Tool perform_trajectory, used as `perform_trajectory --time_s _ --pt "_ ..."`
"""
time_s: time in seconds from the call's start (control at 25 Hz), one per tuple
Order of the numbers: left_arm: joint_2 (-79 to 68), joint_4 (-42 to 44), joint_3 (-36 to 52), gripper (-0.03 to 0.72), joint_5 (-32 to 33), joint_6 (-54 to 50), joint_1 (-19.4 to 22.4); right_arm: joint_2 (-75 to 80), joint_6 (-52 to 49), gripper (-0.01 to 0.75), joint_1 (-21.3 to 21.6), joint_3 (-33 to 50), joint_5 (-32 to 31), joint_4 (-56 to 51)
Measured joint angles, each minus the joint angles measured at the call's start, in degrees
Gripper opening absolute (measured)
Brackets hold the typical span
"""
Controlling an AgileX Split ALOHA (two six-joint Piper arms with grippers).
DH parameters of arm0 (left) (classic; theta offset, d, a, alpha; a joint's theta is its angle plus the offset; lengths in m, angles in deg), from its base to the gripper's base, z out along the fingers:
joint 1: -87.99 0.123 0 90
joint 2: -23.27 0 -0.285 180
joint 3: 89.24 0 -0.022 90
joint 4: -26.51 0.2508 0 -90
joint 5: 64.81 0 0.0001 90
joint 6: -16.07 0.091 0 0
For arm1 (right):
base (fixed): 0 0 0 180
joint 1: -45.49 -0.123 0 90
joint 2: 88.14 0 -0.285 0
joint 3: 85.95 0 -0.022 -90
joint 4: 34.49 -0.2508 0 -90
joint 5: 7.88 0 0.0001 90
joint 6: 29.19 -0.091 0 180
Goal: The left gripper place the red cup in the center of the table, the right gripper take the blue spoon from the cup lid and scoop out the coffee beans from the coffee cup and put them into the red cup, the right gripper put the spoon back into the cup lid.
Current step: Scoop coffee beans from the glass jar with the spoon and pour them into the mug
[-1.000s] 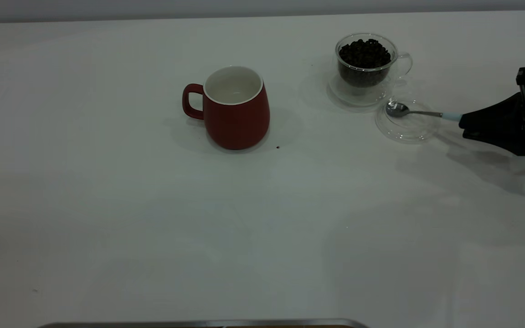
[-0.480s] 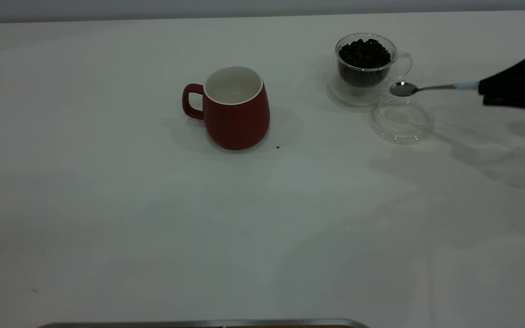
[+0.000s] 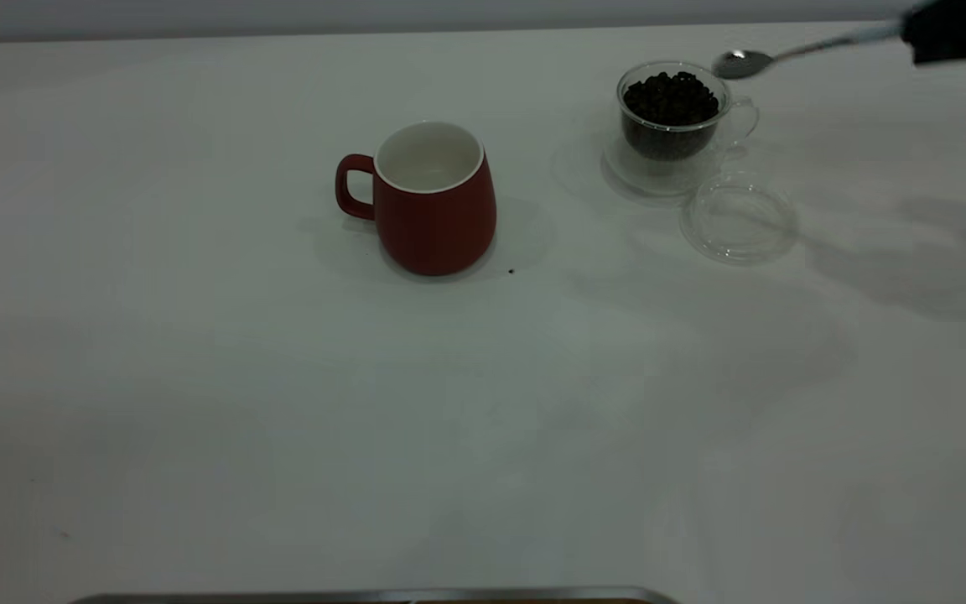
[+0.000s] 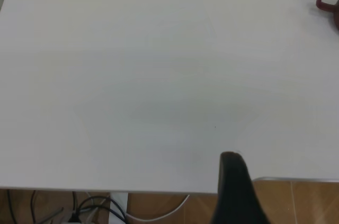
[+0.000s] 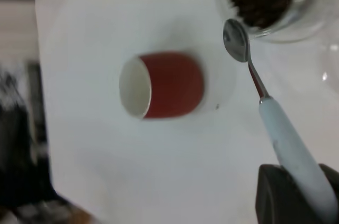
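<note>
Right gripper (image 3: 911,38) clamps the blue spoon (image 3: 785,54) by its handle, long axis running out from the fingers to the bowl, poised just beside the coffee cup (image 3: 674,126). Red cup (image 3: 433,201) waits farther out on the table (image 3: 282,403). Left gripper (image 4: 235,192): state unclear.

The right gripper (image 3: 957,32) is cut off by the exterior view's upper right corner; in the left wrist view only the red cup's (image 4: 330,1) handle shows at the right edge
</note>
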Motion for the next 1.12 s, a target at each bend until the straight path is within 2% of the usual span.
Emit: perform_trajectory --time_s 0.12,0.28,0.52,0.76,1.12 --pt "0.0 0.0 0.0 0.538 0.0 0.1 0.0 0.1 -10.1 0.117 -4.0 -10.4 -1.0 11.7" --pt "0.0 0.0 0.0 0.538 0.0 0.1 0.0 2.1 -21.0 0.117 -5.3 -23.4 -4.2 23.3" --pt "0.0 0.0 0.0 0.538 0.0 0.1 0.0 10.7 -24.2 0.117 -5.5 -38.1 -13.4 27.9" --pt "0.0 0.0 0.0 0.538 0.0 0.1 0.0 17.6 -24.7 0.117 -7.2 -44.5 -14.1 28.4" --pt "0.0 0.0 0.0 0.538 0.0 0.0 0.0 21.2 -26.6 0.117 -8.5 -45.9 -14.2 30.8"
